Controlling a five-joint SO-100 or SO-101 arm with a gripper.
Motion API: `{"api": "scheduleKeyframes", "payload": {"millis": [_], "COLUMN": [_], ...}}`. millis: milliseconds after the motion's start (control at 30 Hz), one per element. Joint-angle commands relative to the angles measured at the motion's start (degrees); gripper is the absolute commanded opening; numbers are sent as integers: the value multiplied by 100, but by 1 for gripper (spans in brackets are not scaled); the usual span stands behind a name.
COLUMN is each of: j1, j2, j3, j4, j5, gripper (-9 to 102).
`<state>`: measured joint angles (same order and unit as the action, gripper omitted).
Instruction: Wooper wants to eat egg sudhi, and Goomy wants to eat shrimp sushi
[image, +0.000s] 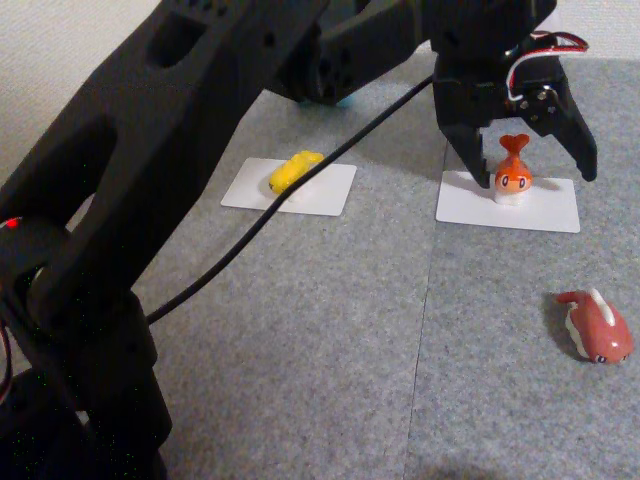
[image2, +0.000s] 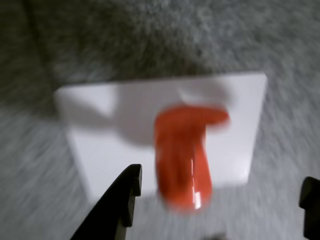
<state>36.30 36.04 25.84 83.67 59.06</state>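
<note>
The orange shrimp sushi (image: 513, 172) stands upright on a white card (image: 545, 210) at the right. My gripper (image: 534, 180) hangs open over it, one finger on each side and neither touching. In the blurred wrist view the shrimp sushi (image2: 182, 155) lies on its card (image2: 100, 130) between the spread fingertips of my gripper (image2: 221, 182). The yellow egg sudhi (image: 294, 171) sits on another white card (image: 325, 195) to the left, partly crossed by the arm's black cable. A sliver of light blue, probably Wooper (image: 345, 100), peeks out behind the arm. Goomy is out of view.
A dark red fish figurine (image: 597, 326) lies on the grey carpet at the lower right. My black arm (image: 130, 200) and its cable fill the left side of the other view. Grey carpet tiles (image: 330, 340) cover the floor.
</note>
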Motion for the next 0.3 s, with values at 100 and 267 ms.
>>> {"api": "scheduleKeyframes", "payload": {"millis": [100,267], "j1": [-563,-686], "j2": [1617,2224], "j3": [-264,26], "j4": [1424,1389], "j5": [360,1028], "gripper": [38,37]}}
